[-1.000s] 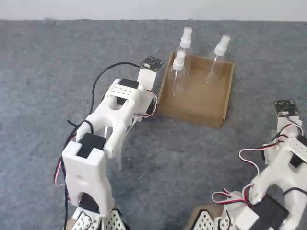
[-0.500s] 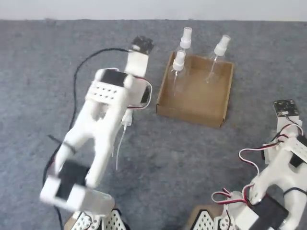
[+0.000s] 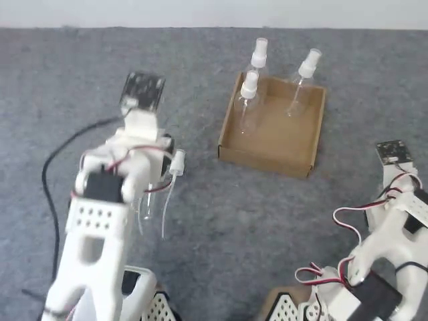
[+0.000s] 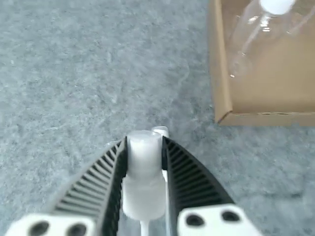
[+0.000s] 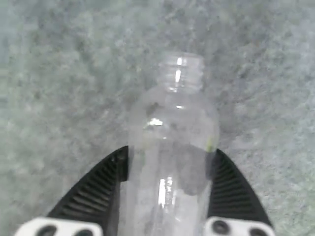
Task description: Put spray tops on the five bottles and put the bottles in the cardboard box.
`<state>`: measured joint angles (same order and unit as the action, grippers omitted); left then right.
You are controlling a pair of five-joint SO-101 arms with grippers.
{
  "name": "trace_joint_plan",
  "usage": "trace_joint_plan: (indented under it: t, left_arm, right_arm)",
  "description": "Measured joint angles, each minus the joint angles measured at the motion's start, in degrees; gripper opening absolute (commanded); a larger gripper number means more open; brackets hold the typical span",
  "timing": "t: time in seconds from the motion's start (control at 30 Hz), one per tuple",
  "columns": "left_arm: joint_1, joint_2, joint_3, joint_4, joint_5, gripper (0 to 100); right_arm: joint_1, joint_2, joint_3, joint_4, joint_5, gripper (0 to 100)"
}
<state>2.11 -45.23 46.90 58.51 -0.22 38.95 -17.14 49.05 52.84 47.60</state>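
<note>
My left gripper point(image 4: 143, 143) is shut on a white spray top point(image 4: 142, 162), and the top's thin dip tube point(image 3: 164, 210) hangs down from the spray top point(image 3: 177, 162) left of the cardboard box point(image 3: 231, 148). My right gripper point(image 5: 170, 153) is opening around a clear bottle point(image 5: 172, 118) whose threaded neck is bare and open, on the grey carpet. The right arm point(image 3: 394, 231) sits at the near right corner. Three capped bottles stand in the box: one point(image 3: 257, 57) at the back, one point(image 3: 307, 67) back right, one point(image 3: 249, 90) left.
Grey carpet point(image 3: 267, 221) covers the table between the arms and the box. The box's near left corner point(image 4: 222, 93) lies close ahead of the left gripper, with a capped bottle point(image 4: 263, 24) inside. Arm bases and cables occupy the near edge.
The left arm rose from beside the box's left side and shifted slightly to the left, carrying the spray top. The right arm barely shifted.
</note>
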Motion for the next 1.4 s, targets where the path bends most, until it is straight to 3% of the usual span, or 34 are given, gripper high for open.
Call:
trace_joint_plan:
  t: [0.2,0.57,0.77,0.9,1.23,1.4]
  left_arm:
    - [-0.3,-12.2,14.7,-6.9,0.1,1]
    - [-0.4,-16.1,18.2,-7.3,0.1,1]
    - [-0.4,-16.1,18.2,-7.3,0.1,1]
    - [-0.4,-16.1,18.2,-7.3,0.1,1]
    - [-0.4,-16.1,18.2,-7.3,0.1,1]
    - [-0.4,-16.1,18.2,-7.3,0.1,1]
  right_arm:
    - [-0.2,0.0,-5.5,8.2,-1.8,28.1]
    - [-7.4,2.3,-18.6,18.8,-4.4,27.7]
    - [-7.0,12.8,-22.3,19.3,-4.2,27.2]
    - [-5.5,18.2,-23.6,19.0,-3.7,21.4]
    - [-4.3,22.6,-23.7,15.5,-3.7,18.2]
    - [-4.3,23.1,-23.7,13.1,-3.7,25.3]
